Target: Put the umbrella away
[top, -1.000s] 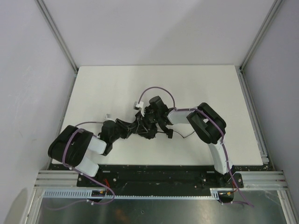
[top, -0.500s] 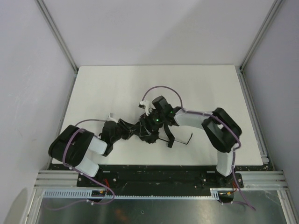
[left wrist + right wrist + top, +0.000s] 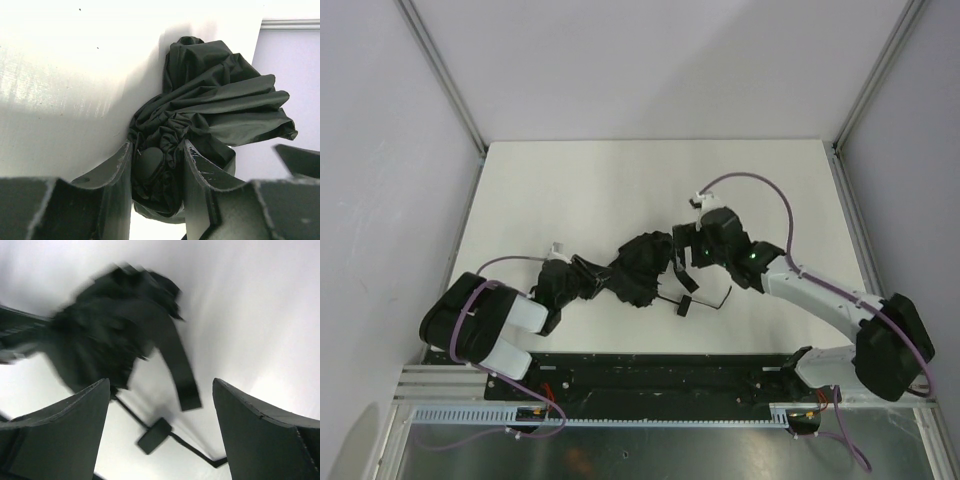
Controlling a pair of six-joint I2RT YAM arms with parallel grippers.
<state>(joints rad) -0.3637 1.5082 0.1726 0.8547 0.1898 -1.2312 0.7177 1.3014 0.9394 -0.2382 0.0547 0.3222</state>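
Table (image 3: pixel 570 180): white top, with both arms reaching in from the near edge.
Umbrella (image 3: pixel 640 268): black canopy lying bunched at mid-table, loose folds spilling to the right.
Left gripper (image 3: pixel 156 150): pinching the gathered near-left end of the fabric, a good anchor if it holds firm.
Right gripper (image 3: pixel 161 385): fingers spread wide and holding nothing, poised just right of the canopy.
Strap (image 3: pixel 177 370): flat band trailing off the bundle onto the table. It is likely the next thing to take, grasped close to the fabric so the folds draw tight.
Cord (image 3: pixel 705 300): thin loop with a small tab, near side, best kept out of the grasp.
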